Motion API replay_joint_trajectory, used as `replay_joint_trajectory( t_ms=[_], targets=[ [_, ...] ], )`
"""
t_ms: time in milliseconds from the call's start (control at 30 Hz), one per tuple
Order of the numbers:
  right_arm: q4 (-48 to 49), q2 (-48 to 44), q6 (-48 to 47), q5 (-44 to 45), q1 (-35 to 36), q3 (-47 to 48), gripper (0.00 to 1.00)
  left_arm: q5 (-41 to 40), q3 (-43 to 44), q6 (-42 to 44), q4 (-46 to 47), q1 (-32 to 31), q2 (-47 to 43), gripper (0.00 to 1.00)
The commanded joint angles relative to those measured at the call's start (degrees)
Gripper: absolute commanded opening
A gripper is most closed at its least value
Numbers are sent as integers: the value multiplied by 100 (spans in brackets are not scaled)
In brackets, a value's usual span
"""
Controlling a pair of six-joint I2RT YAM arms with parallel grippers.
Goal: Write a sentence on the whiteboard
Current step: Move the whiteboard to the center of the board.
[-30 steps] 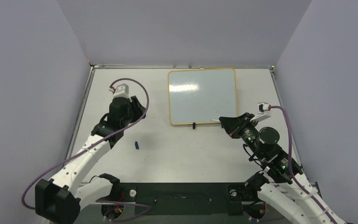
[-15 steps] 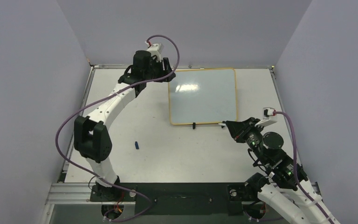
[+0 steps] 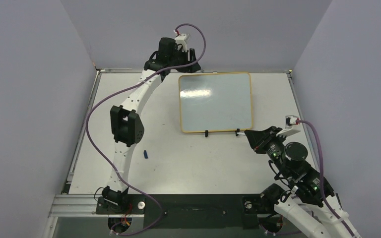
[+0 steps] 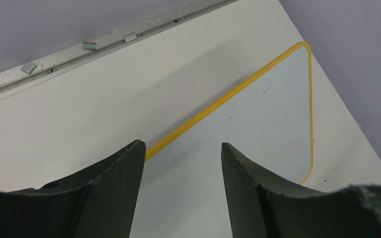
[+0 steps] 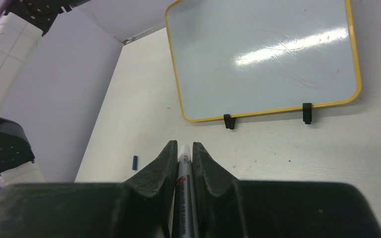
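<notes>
The whiteboard [image 3: 216,101], yellow-framed with two black feet, stands tilted at the back middle of the table. Its surface [image 5: 263,54] is blank; the sentence is not in view. My left gripper [image 3: 190,55] reaches over the board's far left corner. In the left wrist view this gripper [image 4: 181,145] is open and empty, with the yellow frame [image 4: 218,101] below it. My right gripper [image 3: 248,135] hovers just off the board's near right corner. There it [image 5: 183,144] is shut on a grey marker [image 5: 185,188], whose white end pokes past the fingertips.
A small blue cap [image 3: 146,154] lies on the table left of centre, also visible from the right wrist [image 5: 135,162]. A metal rail [image 4: 54,57] runs along the table's back edge under the purple wall. The left arm's elbow [image 3: 125,125] stands over the table's left half.
The left arm swung from the table's middle left up to the board's far left corner, its jaws widening. The right gripper drew back slightly toward the near right, still holding the marker.
</notes>
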Motion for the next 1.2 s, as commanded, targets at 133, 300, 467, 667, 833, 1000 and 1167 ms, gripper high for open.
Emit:
replay_joint_trajectory(
  t_ms=[133, 300, 467, 667, 833, 1000, 1167],
  targets=[
    [-258, -95, -113, 125, -28, 501, 0, 420, 815, -24, -142, 17, 588, 59],
    [-311, -101, -100, 93, -20, 550, 0, 516, 917, -87, -96, 17, 849, 60],
    [-329, -122, -84, 97, -27, 543, 0, 612, 932, -52, -172, 17, 901, 61],
    [-327, -87, -84, 101, -24, 532, 0, 795, 791, 79, -396, -32, 765, 61],
    [-324, -78, -102, 123, -24, 550, 0, 889, 674, 477, -821, -199, 591, 61],
    [-314, -103, -95, 112, -24, 536, 0, 718, 257, 1042, -1215, -484, 330, 61],
    [-323, -158, -84, 104, -18, 509, 0, 633, 106, 1523, -1504, -760, 122, 61]
  ],
)
